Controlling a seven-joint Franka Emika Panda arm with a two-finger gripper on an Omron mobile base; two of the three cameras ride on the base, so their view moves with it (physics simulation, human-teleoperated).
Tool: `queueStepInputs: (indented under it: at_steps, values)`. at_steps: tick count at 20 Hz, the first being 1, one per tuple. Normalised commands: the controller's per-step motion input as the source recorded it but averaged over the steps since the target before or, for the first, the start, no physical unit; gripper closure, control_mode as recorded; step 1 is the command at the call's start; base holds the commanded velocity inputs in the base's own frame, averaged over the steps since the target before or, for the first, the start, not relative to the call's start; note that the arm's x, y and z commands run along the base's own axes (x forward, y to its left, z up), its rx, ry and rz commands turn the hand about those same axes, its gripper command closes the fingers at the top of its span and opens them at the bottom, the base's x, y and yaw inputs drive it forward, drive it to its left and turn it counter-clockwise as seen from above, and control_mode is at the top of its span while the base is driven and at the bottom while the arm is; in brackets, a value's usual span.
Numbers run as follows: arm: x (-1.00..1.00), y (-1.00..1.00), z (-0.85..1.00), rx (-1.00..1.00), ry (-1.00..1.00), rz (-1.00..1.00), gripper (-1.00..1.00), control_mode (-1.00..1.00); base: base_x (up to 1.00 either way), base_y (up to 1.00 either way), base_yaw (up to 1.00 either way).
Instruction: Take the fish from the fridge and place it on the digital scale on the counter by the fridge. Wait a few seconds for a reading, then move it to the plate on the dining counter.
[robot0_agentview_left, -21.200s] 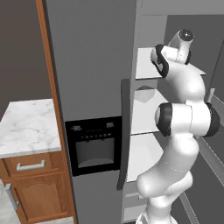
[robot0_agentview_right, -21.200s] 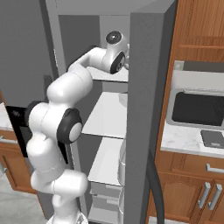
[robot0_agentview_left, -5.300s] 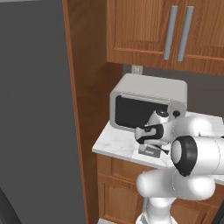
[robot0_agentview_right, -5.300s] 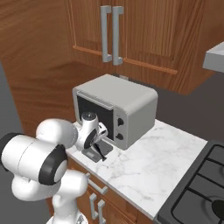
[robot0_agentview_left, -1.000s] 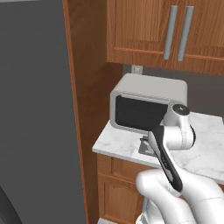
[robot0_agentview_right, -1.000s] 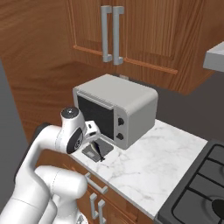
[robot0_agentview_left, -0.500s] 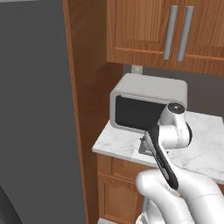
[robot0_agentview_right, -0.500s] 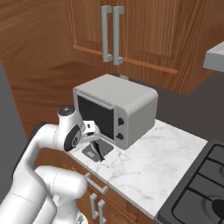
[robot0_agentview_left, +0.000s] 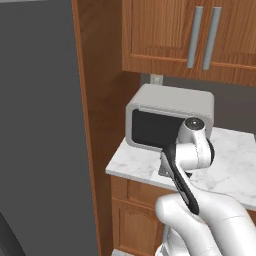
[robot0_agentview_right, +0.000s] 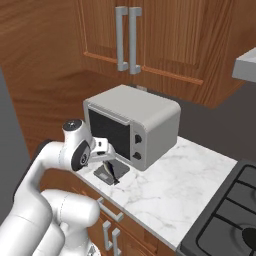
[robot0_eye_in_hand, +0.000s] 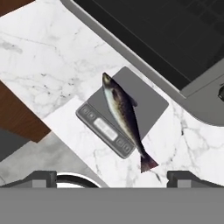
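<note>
Jaws: while the gripper hangs above the marble counter, its fingertips stand spread wide, gripping nothing.
Fish: the fish lies diagonally across the digital scale, tail past the edge toward 5 o'clock.
Arm: wrist raised higher than a second ago, hand pointing down.
Edges: microwave close at 1 o'clock; counter edge at 8 o'clock.
Room: bare marble at 10 o'clock.

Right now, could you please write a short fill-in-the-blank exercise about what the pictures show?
1. The fish lies on the digital ____.
2. Its tail sticks out past the scale's edge, over the ____ counter.
3. Beside the scale stands the ____, with a black window.
4. The gripper's jaws are ____.

Missing words: scale; marble; microwave; open
</note>
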Motion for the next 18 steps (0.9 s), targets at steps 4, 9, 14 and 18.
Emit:
queueStepInputs:
  at_steps: [4, 9, 14, 18]
  values:
    - [0.15, 0.00, 0.00, 0.00, 0.01, -0.01, -1.00, -1.00, 0.00, 0.00, 0.00]
    - [0.14, 0.00, 0.00, 0.00, 0.02, 0.00, -1.00, -1.00, 0.00, 0.00, 0.00]
    - [0.13, 0.00, 0.00, 0.00, 0.02, 0.00, -1.00, -1.00, 0.00, 0.00, 0.00]
    - [0.11, 0.00, 0.00, 0.00, 0.02, 0.00, -1.00, -1.00, 0.00, 0.00, 0.00]
